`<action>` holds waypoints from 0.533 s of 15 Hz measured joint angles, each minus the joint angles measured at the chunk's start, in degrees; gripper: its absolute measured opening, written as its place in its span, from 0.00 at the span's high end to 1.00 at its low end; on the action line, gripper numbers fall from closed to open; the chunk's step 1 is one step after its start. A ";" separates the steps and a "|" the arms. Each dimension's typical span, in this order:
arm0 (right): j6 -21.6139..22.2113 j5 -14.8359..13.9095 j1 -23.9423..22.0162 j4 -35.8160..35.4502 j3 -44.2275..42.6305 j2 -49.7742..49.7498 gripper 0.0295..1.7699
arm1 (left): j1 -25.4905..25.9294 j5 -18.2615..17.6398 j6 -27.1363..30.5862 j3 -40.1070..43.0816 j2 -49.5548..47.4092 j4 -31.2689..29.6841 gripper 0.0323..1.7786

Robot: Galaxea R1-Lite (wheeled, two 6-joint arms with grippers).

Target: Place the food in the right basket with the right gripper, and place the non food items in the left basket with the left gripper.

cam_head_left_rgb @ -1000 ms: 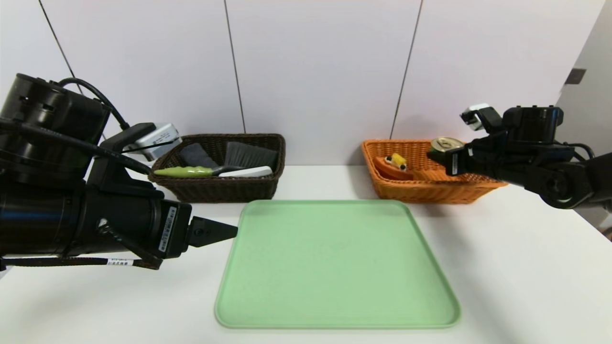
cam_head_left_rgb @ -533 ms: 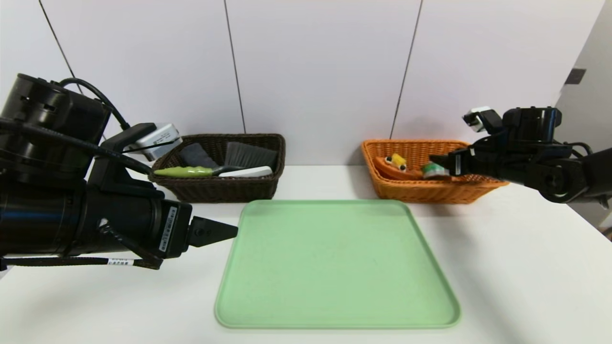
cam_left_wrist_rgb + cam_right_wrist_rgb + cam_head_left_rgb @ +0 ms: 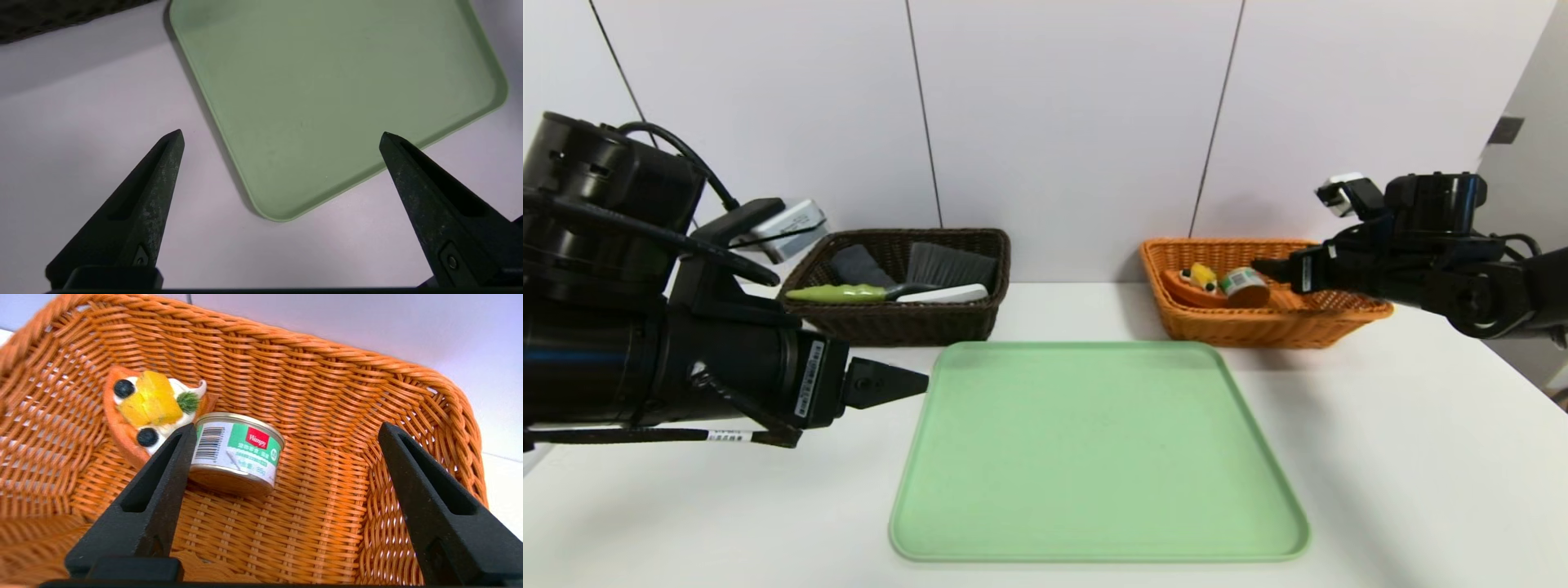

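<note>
A small tin can with a green label (image 3: 1243,286) (image 3: 235,453) lies tilted on its side in the orange right basket (image 3: 1258,335) (image 3: 327,355), against a toy fruit tart (image 3: 1196,282) (image 3: 149,404). My right gripper (image 3: 1262,265) (image 3: 286,426) hovers just above the basket, open, with nothing between its fingers; one finger passes in front of the can's edge. The dark brown left basket (image 3: 898,327) holds a grey brush (image 3: 947,265), a green-handled tool (image 3: 837,292) and a dark grey item (image 3: 858,263). My left gripper (image 3: 923,380) (image 3: 282,134) is open above the table at the tray's left side.
A pale green tray (image 3: 1094,449) (image 3: 327,81) lies in the middle of the white table with nothing on it. Both baskets stand against the back wall. The table's right edge runs close behind my right arm.
My right gripper has opened and let go of the can, which dropped into the orange basket and came to rest beside the tart. The left arm shifted only slightly.
</note>
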 joint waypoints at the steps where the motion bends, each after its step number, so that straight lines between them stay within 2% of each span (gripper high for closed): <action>1: 0.05 0.05 0.27 2.32 -0.37 -1.27 0.12 | 0.77 0.07 0.04 -1.02 -0.09 -1.57 0.05; 4: 0.20 0.09 2.02 10.70 -1.30 -6.25 0.09 | 2.84 1.88 0.24 -4.16 -0.78 -2.26 0.05; 8: 0.38 -0.26 3.51 23.54 -0.89 -17.15 0.07 | 6.06 8.89 0.37 -5.68 -2.38 -1.97 0.05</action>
